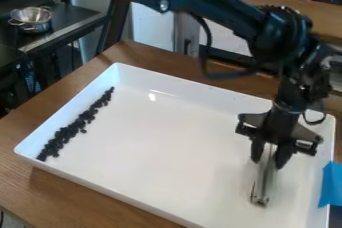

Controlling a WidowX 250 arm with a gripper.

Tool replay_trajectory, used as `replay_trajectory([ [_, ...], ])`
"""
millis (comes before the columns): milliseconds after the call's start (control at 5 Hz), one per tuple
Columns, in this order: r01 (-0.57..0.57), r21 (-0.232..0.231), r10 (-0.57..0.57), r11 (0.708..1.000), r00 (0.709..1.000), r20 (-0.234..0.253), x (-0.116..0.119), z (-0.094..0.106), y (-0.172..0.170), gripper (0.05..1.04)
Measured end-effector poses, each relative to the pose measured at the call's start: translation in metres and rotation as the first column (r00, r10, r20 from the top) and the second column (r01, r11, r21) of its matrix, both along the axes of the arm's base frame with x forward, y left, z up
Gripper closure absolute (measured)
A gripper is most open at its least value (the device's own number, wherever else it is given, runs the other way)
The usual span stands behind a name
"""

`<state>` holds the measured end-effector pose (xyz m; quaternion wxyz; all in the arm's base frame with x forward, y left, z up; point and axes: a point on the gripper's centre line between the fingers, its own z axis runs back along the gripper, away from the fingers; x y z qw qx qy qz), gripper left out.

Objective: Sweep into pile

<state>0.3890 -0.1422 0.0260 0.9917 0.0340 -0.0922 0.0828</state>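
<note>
My gripper point(270, 153) hangs over the right part of a white tray point(180, 122), shut on a thin grey sweeping tool point(266, 177). The tool points down from between the fingers, its lower end low over the tray's floor or touching it; I cannot tell which. Far from it, small black pieces point(69, 132) lie in a narrow slanting band along the tray's left wall. The band is wider toward its near end, and a few pieces sit just off its edge.
The tray's raised walls stand on a wooden table point(40, 104). Blue tape point(331, 184) is at the right edge. Metal bowls point(31, 18) stand on a dark counter at the upper left. The arm crosses above the tray's far side.
</note>
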Motion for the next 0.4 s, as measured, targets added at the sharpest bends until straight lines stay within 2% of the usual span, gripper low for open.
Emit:
replay_trajectory([
  [200, -0.031, 0.022, 0.031, 0.999, 0.999, 0.019, -0.004, -0.005, 0.003, 0.361],
  [400, -0.008, -0.108, 0.006, 0.994, 1.000, -0.019, -0.011, 0.040, 0.016, 0.109],
])
